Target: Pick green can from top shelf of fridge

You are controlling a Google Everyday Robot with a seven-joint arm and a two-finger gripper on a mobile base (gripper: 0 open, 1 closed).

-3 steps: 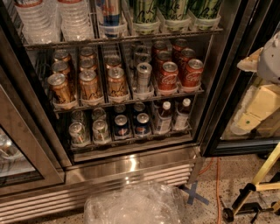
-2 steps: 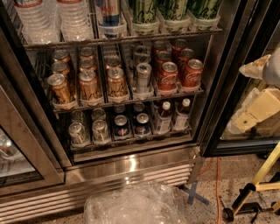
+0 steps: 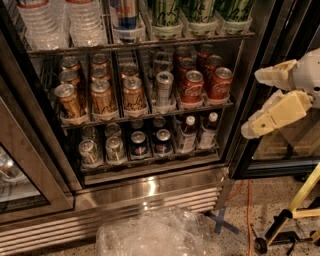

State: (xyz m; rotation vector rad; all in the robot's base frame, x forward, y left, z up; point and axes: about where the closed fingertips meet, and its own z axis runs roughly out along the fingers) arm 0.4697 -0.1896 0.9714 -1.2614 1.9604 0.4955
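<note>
- Three green cans (image 3: 165,12) stand side by side at the upper middle of the frame, on the top shelf (image 3: 75,48) of the fridge (image 3: 150,187).
- One blue-and-silver can (image 3: 126,12) and two water bottles (image 3: 42,22) sit to their left.
- The gripper (image 3: 251,105) hangs at the right edge, fingers spread wide, holding nothing.

Upper edge is cutting off the green cans (image 3: 165,11) on the top shelf (image 3: 75,48). Right edge is cutting off the gripper (image 3: 252,104) at its wrist, before the right glass door (image 3: 281,150).

gripper (image 3: 251,104): matt cream plastic, right edge of view, fingers apart
fridge (image 3: 150,187): glossy stainless-steel base
top shelf (image 3: 150,44): grey metal wire
green can (image 3: 165,11): glossy metal
floor wrap (image 3: 155,235): clear crinkled plastic
</note>
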